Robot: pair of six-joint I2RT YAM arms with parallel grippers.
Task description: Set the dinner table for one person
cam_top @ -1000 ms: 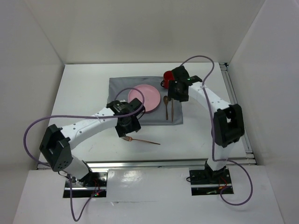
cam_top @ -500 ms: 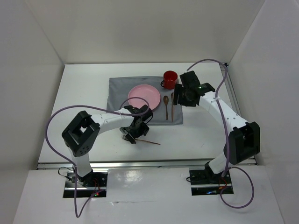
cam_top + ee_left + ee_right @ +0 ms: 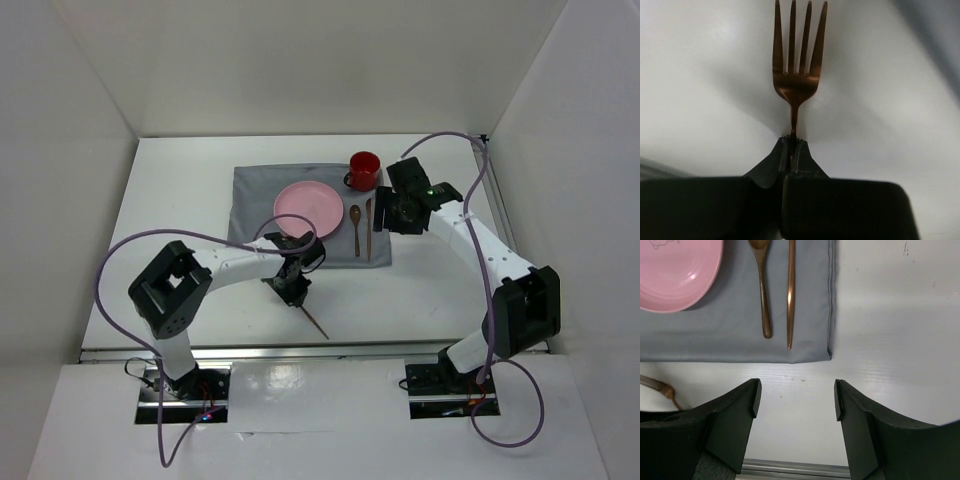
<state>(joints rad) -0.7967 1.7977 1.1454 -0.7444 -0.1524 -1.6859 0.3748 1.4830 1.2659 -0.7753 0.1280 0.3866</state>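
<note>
Walls [image 3: 300,60], plain white, box in the white surface [image 3: 180,200], metal rails [image 3: 350,349] on two edges. My left jaws pinch a copper fork [image 3: 796,80] by its neck, low over that surface near the grey cloth [image 3: 250,190]; my right jaws hang spread above it, beside the cloth's corner.

One plate [image 3: 306,208], mug [image 3: 364,168], cloth [image 3: 250,190], fork [image 3: 799,85], spoon [image 3: 355,228], knife [image 3: 369,230]

White shells and black joint housings are noted on left arm [image 3: 235,265] and right arm [image 3: 475,235]. A purple cable [image 3: 103,290] is run along each. Right gripper [image 3: 797,385] fingers [image 3: 735,415] are moulded black and tapered.
</note>
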